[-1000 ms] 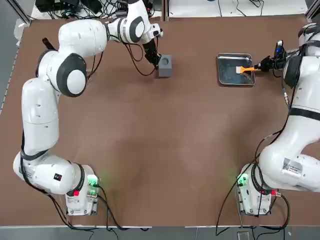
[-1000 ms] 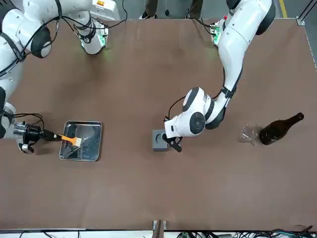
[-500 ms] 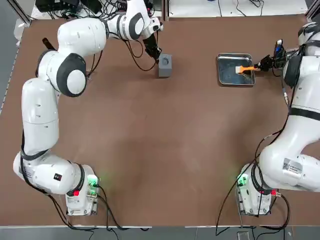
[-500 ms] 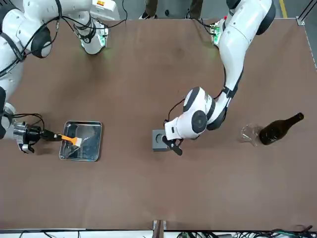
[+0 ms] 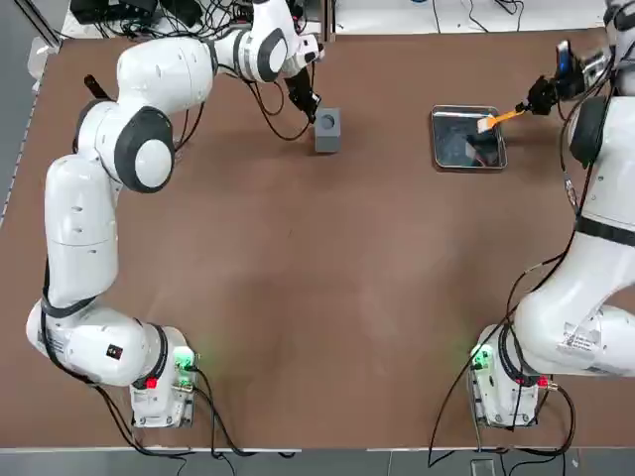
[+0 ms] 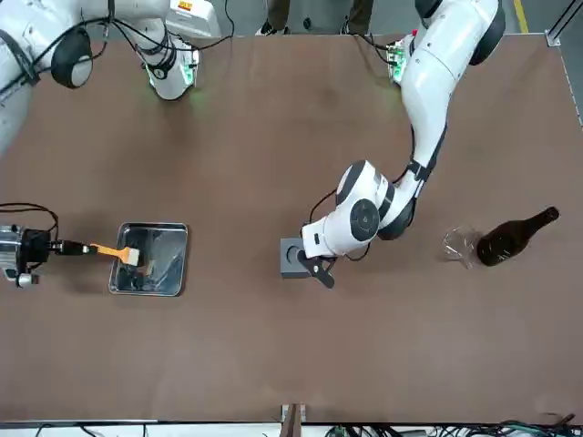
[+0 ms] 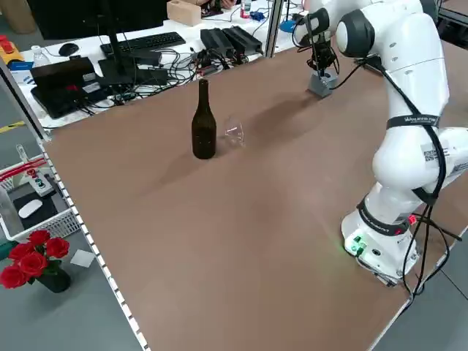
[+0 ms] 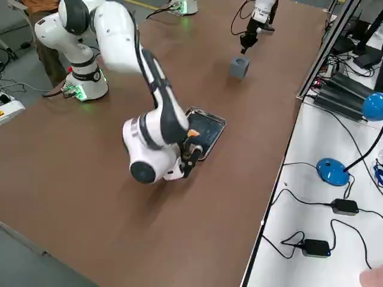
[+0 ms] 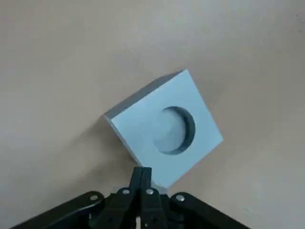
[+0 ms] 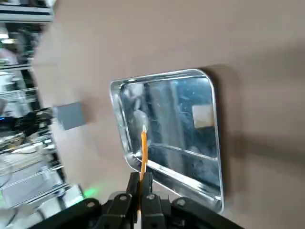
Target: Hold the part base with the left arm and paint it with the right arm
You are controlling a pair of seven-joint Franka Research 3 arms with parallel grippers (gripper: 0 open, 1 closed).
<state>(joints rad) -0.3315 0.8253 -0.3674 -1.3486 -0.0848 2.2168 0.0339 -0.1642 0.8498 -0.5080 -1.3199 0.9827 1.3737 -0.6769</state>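
Both pincers closed, left pincer (image 9: 141,172) tips against part base (image 9: 164,127), right pincer (image 10: 141,177) gripping brush (image 10: 143,151) over tray (image 10: 162,164).

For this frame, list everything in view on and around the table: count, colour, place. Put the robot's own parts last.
part base: one, grey, far side of the table near the middle.
metal tray: one, silver, far side, towards the robot's right.
brush: one, orange handle with pale bristles, raised over the tray's right-arm edge.
bottle: one, dark, upright, on the robot's left part of the table.
glass: one, clear, beside the bottle.
table: one, brown.
cluttered desks: along the far edge, with cables and a keyboard.
red flowers: off the table's left edge.
left pincer: one, black, shut, tips against the part base's side.
right pincer: one, black, shut on the brush.
arms: two, white.
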